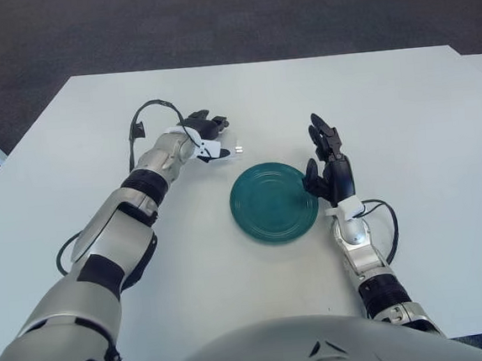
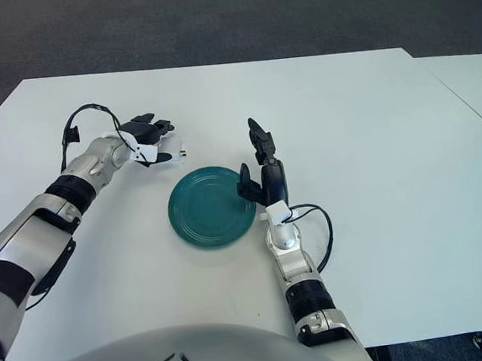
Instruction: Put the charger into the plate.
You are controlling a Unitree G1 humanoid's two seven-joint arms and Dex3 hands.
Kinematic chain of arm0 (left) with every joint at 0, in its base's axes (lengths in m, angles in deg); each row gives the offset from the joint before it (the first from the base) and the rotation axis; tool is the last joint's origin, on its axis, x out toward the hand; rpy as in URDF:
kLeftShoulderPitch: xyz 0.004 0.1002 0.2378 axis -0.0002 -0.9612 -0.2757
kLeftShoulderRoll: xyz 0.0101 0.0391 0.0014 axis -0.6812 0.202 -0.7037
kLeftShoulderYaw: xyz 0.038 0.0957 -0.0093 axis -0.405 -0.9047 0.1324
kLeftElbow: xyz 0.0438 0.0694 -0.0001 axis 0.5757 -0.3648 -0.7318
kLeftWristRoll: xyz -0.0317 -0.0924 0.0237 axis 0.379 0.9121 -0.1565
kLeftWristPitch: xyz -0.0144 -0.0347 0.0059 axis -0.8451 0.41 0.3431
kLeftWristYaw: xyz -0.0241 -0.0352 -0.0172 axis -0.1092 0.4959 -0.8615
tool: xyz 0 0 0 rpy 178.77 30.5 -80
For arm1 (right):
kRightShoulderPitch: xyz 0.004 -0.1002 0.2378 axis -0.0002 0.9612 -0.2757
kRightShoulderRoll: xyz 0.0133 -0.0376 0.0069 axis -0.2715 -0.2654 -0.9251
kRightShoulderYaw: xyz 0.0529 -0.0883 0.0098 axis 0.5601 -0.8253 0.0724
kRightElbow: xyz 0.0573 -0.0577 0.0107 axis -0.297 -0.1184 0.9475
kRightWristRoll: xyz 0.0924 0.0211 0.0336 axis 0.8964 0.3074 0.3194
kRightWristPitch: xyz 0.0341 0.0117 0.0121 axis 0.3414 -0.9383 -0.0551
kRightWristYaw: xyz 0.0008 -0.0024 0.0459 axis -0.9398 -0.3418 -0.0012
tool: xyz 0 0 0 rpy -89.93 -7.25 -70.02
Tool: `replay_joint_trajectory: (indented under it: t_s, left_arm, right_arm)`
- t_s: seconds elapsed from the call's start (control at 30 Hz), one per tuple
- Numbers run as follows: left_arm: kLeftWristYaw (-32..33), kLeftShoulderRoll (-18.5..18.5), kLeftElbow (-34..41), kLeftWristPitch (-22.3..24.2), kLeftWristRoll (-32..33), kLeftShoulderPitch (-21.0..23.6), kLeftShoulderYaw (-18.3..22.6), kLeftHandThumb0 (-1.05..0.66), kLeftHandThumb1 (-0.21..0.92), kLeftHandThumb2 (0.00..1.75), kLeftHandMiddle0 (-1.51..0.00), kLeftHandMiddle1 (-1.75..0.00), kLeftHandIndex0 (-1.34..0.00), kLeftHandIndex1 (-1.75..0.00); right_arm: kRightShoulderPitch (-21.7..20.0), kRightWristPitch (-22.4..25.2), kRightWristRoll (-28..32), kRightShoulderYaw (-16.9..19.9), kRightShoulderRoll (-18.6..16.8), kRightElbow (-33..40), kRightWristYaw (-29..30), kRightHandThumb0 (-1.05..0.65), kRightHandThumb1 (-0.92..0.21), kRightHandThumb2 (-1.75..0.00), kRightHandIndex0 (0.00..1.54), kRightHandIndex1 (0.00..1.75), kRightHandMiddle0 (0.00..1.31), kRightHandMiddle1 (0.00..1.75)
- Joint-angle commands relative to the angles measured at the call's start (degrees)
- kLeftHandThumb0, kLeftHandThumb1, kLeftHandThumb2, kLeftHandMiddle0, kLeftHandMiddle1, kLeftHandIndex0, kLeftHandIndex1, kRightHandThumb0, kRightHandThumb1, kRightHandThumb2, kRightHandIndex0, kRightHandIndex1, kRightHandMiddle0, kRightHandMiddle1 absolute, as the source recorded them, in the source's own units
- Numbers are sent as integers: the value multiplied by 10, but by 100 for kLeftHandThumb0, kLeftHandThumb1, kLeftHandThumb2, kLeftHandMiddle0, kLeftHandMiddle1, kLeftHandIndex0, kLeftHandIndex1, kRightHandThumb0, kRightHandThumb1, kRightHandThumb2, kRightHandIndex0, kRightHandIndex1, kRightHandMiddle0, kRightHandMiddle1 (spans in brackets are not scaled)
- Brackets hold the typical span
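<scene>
The white table [image 1: 403, 99] is carrying a green plate [image 1: 273, 203], sitting empty near its middle. The right hand [image 1: 327, 163] is hovering at the plate's right edge, fingers open, holding nothing. The left hand [image 1: 203, 136] is held open beside the small white charger [image 1: 224, 146], up-left of the plate. The charger is looking light, rigid and smooth, so gripping its flat sides seems best.
</scene>
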Motion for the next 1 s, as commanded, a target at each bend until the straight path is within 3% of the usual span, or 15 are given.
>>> replay_joint_trajectory:
  t_s: [0.0, 0.73, 0.97]
  left_arm:
    - [-6, -4, -4, 0, 6, -11, -2, -105, 92, 78, 0, 0, 0, -55]
    - [-3, -5, -3, -3, 7, -17, -3, -105, 92, 80, 0, 0, 0, -60]
    - [-4, -7, 0, -3, 7, -20, -3, -105, 92, 81, 0, 0, 0, -59]
  right_arm:
    - [73, 12, 6, 9, -1, -75, 9, -100, -92, -99, 2, 0, 0, 11]
    - [82, 56, 77, 20, -3, -36, -61, -93, -92, -96, 0, 0, 0, 3]
    - [98, 101, 101, 25, -6, 24, -86, -91, -92, -95, 0, 0, 1, 3]
